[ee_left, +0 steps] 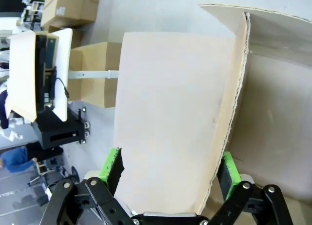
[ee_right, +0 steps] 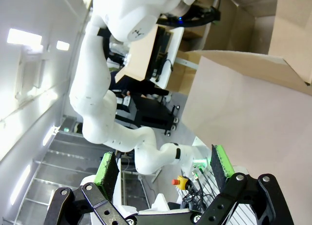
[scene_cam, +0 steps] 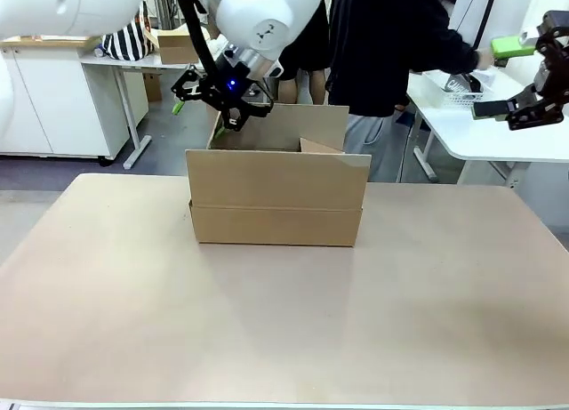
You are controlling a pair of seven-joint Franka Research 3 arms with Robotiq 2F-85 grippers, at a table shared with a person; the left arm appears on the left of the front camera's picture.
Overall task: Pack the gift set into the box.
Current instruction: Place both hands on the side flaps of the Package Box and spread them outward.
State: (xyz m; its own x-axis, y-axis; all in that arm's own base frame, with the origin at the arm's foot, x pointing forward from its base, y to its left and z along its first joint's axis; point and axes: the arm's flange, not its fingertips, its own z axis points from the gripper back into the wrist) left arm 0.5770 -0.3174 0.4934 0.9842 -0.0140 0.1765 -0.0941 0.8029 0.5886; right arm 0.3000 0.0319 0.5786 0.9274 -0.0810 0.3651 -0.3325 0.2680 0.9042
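While the box (scene_cam: 276, 201) sits at the table's (scene_cam: 284, 339) far middle, the left gripper (scene_cam: 216, 103) straddles its 11 o'clock flap (ee_left: 170, 117), spread, and the right gripper (scene_cam: 533, 81) hangs spread at 2 o'clock.

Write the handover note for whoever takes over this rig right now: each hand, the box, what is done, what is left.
Left hand: open, its fingers either side of the box's upright left flap, not clamped.
Right hand: open, empty, raised far off to the right.
Box: mid-table, flaps up, inside hidden.
Done: box opened.
Left: no gift set in sight; a person stands behind the box. Packing still to do.
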